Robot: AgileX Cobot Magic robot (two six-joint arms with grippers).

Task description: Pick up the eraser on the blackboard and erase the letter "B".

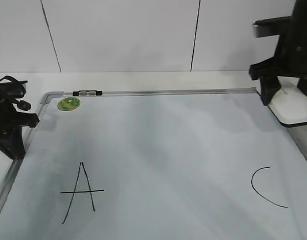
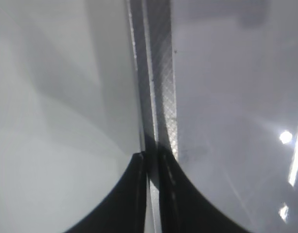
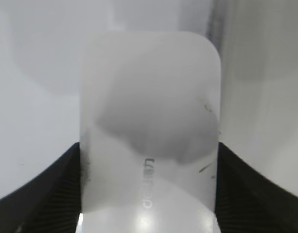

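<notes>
The white eraser (image 1: 293, 109) sits at the right edge of the blackboard (image 1: 168, 145), far right in the exterior view. My right gripper (image 1: 287, 97) stands over it. In the right wrist view the two black fingers (image 3: 149, 194) press against both long sides of the eraser (image 3: 149, 107), whose faint grey print faces up. No letter "B" shows anywhere on the board; only a large "A" (image 1: 82, 192) and a curved "C" (image 1: 266, 187) are there. My left gripper (image 1: 13, 145) is shut and empty over the board's left frame (image 2: 161, 73), fingertips together (image 2: 152, 160).
A round green sticker (image 1: 69, 104) and a small black-and-silver clip (image 1: 87, 93) sit at the board's far left corner. A white tiled wall stands behind the table. The left arm's body hangs over the board's left edge.
</notes>
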